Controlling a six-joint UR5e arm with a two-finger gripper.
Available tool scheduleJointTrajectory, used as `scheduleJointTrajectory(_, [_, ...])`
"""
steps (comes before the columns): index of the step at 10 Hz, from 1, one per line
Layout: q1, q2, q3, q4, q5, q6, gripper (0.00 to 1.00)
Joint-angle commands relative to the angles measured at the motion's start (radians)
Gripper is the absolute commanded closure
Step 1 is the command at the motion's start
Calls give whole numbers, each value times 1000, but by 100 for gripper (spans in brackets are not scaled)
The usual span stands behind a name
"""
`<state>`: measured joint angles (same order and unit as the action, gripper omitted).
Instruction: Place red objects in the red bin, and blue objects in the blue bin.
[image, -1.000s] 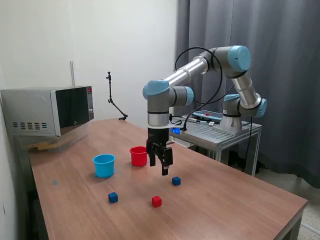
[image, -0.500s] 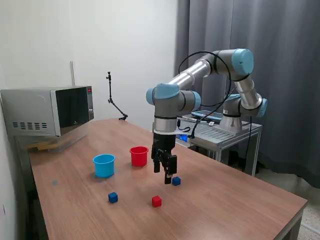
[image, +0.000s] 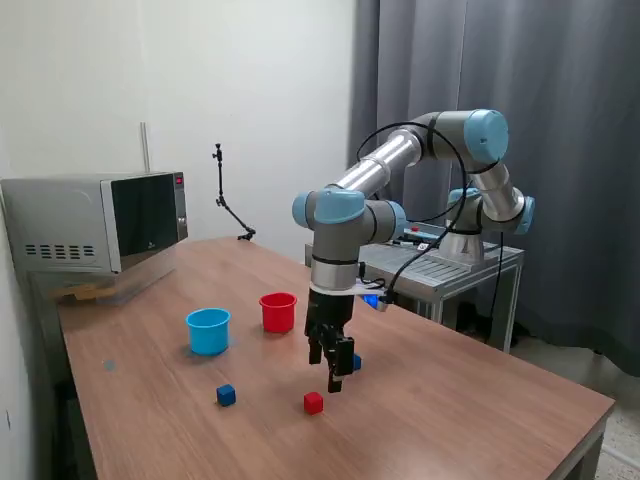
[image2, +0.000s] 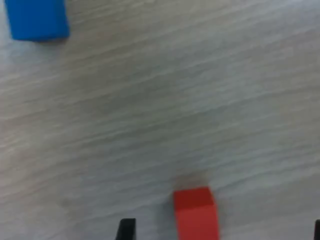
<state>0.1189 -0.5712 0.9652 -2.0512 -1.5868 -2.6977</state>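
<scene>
Gripper (image: 334, 372) hangs just above the table (image: 480, 400), fingers spread apart, nothing held. Red cube (image: 313, 402) sits just beside and below it, untouched. One blue cube (image: 226, 395) lies near the blue bin (image: 208, 331); red bin (image: 278, 312) beside that.

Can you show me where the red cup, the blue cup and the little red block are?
red cup (image: 278, 314), exterior view, on its front wall.
blue cup (image: 208, 333), exterior view, on its front wall.
little red block (image: 314, 403), exterior view, on its front face; also (image2: 196, 214), wrist view, on its side.
</scene>
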Motion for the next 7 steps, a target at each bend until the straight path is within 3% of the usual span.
scheduleJointTrajectory(1, [25, 17, -5, -3, 17, -63, 0])
scheduleJointTrajectory(3, [22, 17, 12, 2, 24, -119, 0])
scheduleJointTrajectory(7, [12, 19, 15, 3, 24, -125, 0])
